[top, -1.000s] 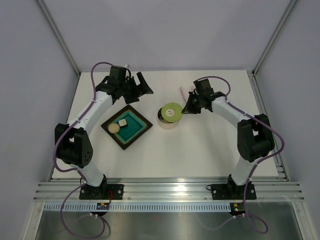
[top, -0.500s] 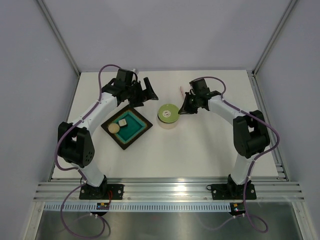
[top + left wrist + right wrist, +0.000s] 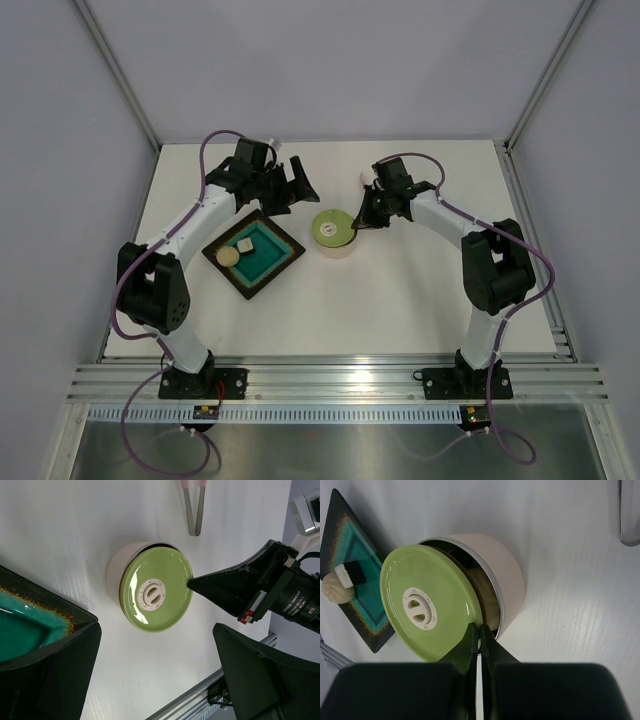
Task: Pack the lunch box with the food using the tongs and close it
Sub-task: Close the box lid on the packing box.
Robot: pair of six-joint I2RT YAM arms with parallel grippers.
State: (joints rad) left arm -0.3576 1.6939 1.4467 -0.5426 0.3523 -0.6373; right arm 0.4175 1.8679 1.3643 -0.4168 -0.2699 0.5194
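Lunch box (image 3: 507, 575) is stood mid-surface (image 3: 400, 290), just beside the tray (image 3: 285, 262). The green lid (image 3: 427, 605) is laid askew on it, with a gap seen on one side. Right fingers (image 3: 495, 652) are pressed together, tips at the lid's rim. Left fingers (image 3: 55, 670) are spread wide, nothing held. One dough ball (image 3: 228, 256) and one cube (image 3: 243, 244) are seen in the tray. Tongs (image 3: 194, 529) are lying beyond the box, ungripped. Packing is judged unfinished, closing not done.
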